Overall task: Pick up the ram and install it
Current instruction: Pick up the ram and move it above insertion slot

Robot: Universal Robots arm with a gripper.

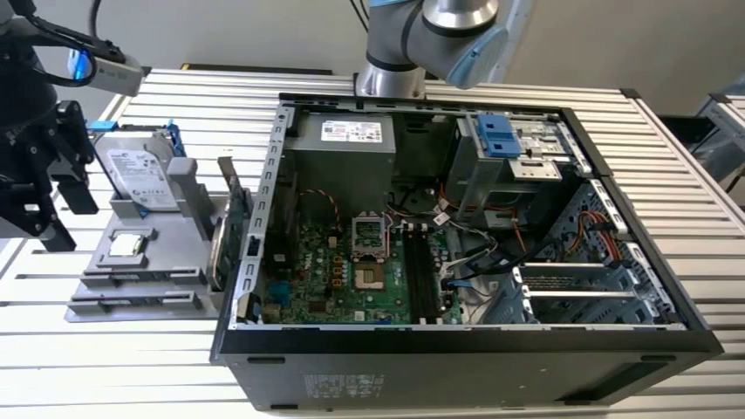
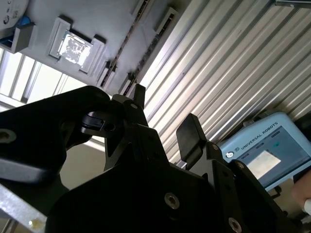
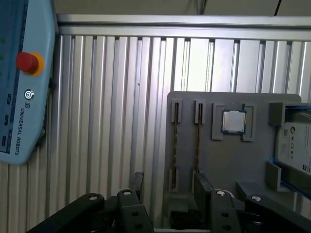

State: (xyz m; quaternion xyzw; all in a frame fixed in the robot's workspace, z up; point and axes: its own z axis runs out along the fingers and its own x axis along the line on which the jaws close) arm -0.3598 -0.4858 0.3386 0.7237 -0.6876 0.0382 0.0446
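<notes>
while the ram (image 3: 198,145) sits ungripped in the tray (image 3: 233,165), the gripper (image 3: 170,179) is held spread and empty; exact centring is needed.

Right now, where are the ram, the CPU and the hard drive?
ram (image 3: 198,145): first wrist view, on its thin edge.
CPU (image 3: 233,121): first wrist view, middle of its metal lid.
hard drive (image 1: 140,175): exterior view, on its labelled face.

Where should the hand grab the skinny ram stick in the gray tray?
Probably the middle of the ram along its upper edge, coming straight down from above and pinching its two flat faces. It stands on edge in a slot of the gray tray, so only that edge is free.
</notes>
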